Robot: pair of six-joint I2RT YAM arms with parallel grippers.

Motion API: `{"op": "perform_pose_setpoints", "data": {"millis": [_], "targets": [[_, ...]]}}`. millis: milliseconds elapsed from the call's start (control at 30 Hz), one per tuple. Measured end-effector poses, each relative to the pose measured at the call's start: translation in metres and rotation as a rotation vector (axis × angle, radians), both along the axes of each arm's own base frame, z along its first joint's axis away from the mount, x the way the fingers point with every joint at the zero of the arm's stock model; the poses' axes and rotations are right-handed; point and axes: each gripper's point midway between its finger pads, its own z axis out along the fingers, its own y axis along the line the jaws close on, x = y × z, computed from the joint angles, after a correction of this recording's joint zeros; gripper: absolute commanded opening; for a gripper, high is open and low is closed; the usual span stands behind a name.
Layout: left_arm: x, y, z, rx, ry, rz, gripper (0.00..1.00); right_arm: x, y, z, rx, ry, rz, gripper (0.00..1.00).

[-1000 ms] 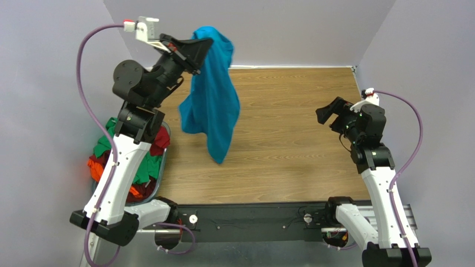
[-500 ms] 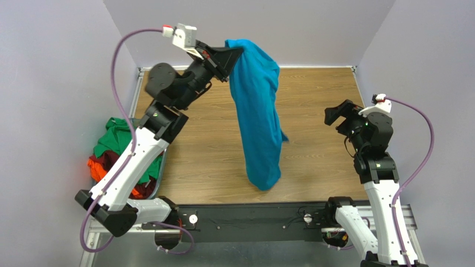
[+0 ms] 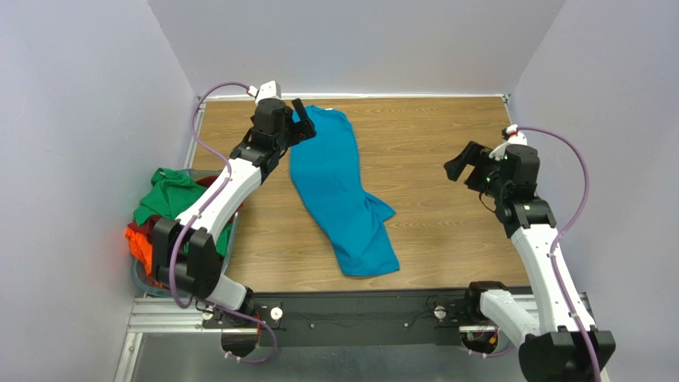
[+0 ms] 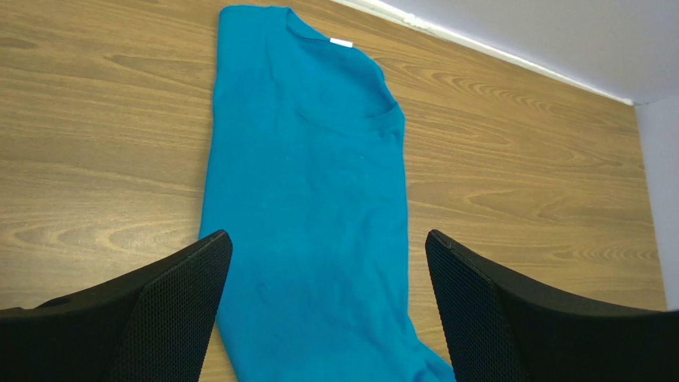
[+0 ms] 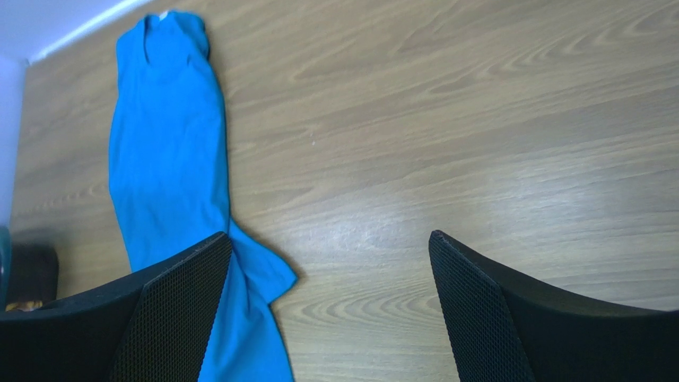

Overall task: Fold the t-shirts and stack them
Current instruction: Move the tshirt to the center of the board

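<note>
teal t-shirt (image 3: 339,191) lies long, collar far, hem near. left gripper (image 3: 303,124) and right gripper (image 3: 462,161) gape empty. only the top view shows the green t-shirt (image 3: 171,195).

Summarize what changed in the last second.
The left gripper swung the hanging teal shirt out over the table, lowered it and let go. It now lies stretched out, collar at the far end, left jaws open over it. The right gripper shifted only slightly, open and empty. The shirts in the basket stayed put.
</note>
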Motion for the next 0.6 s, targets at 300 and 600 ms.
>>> {"op": "perform_pose_setpoints", "data": {"millis": [300,600], "targets": [[-0.036,-0.014,0.008,-0.018,-0.05,-0.063,0.98,-0.016,0.07,-0.057,0.004,0.174,0.232,1.0],[-0.177,-0.155,-0.045,0.018,0.067,-0.546,0.99,-0.024,0.087,-0.11,-0.009,0.341,0.215,1.0]]}}
